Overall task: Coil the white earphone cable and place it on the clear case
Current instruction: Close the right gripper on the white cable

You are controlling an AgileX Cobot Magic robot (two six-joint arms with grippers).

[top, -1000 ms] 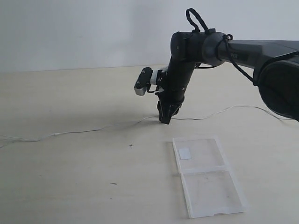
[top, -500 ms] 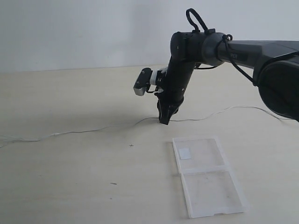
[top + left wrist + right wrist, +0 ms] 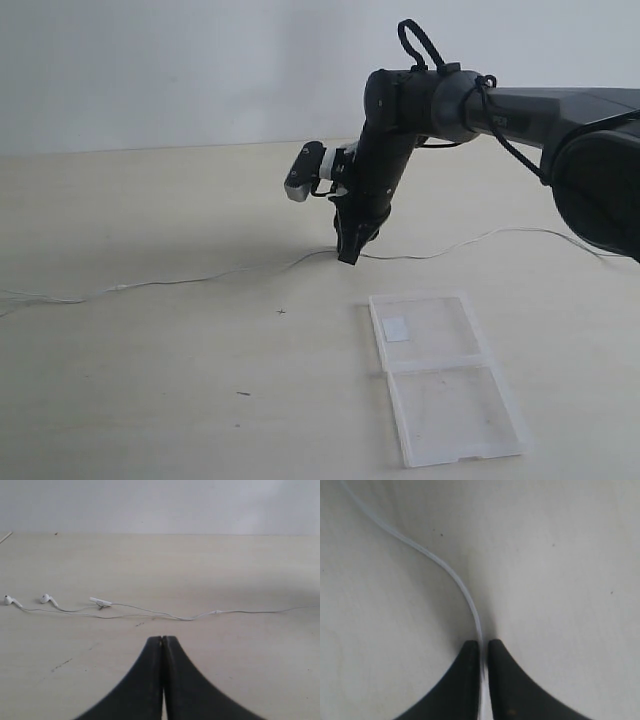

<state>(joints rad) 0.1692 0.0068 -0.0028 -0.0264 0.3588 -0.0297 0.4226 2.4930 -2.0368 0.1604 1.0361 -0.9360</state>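
Note:
The white earphone cable (image 3: 200, 279) runs as a thin line across the table from the far left edge to the right side. My right gripper (image 3: 348, 258) is shut on the cable (image 3: 451, 572) near its middle, holding it at the table. The clear case (image 3: 443, 378) lies open and flat in front of the right gripper, its white sticker (image 3: 397, 329) in the far half. In the left wrist view the two earbuds (image 3: 46, 599), the inline remote (image 3: 100, 601) and the cable (image 3: 190, 617) lie ahead of my left gripper (image 3: 163, 639), which is shut on nothing. The plug is not visible.
The pale table (image 3: 150, 390) has a few small dark specks (image 3: 281, 312). The right arm's dark base (image 3: 600, 190) fills the right edge of the exterior view. A plain wall rises behind the table.
The right gripper has closed on the cable at the table. The case has not moved.

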